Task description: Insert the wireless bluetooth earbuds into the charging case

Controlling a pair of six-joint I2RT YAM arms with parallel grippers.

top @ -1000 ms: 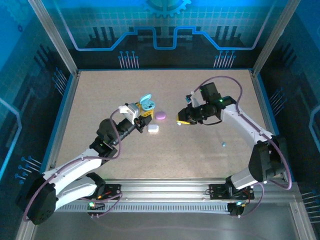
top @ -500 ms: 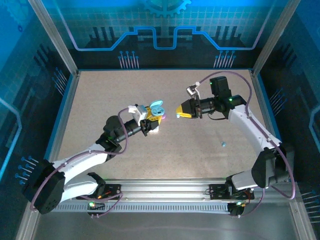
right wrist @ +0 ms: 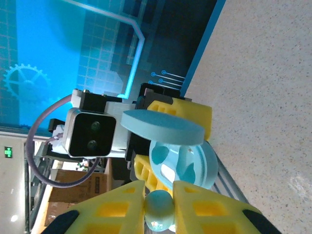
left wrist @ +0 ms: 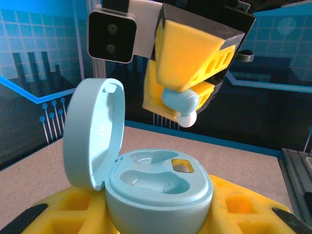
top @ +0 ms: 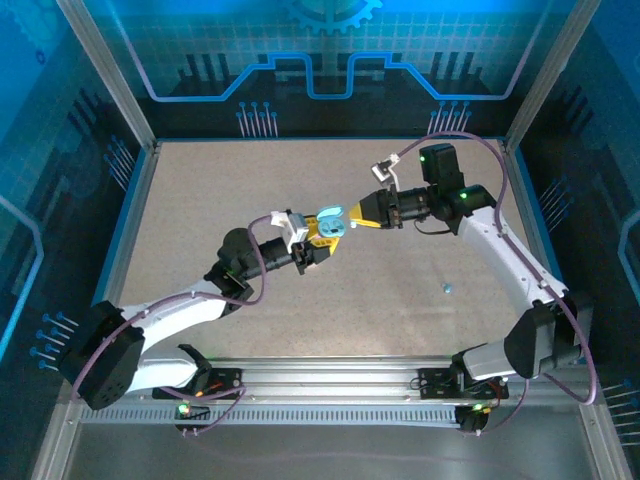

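The left gripper (left wrist: 161,217) has its jaws partly apart and clamps the base of the light teal, pebble-shaped plastic charging case (left wrist: 161,190), whose lid (left wrist: 92,134) stands open. The right gripper (right wrist: 159,195) is almost closed on a tiny light teal earbud (right wrist: 158,212), held just above the case's sockets without touching them.

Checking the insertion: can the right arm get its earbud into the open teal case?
Probably yes: the pale teal charging case has its lid swung aside, wells looking empty, and the right gripper holds the pale teal earbud just above.
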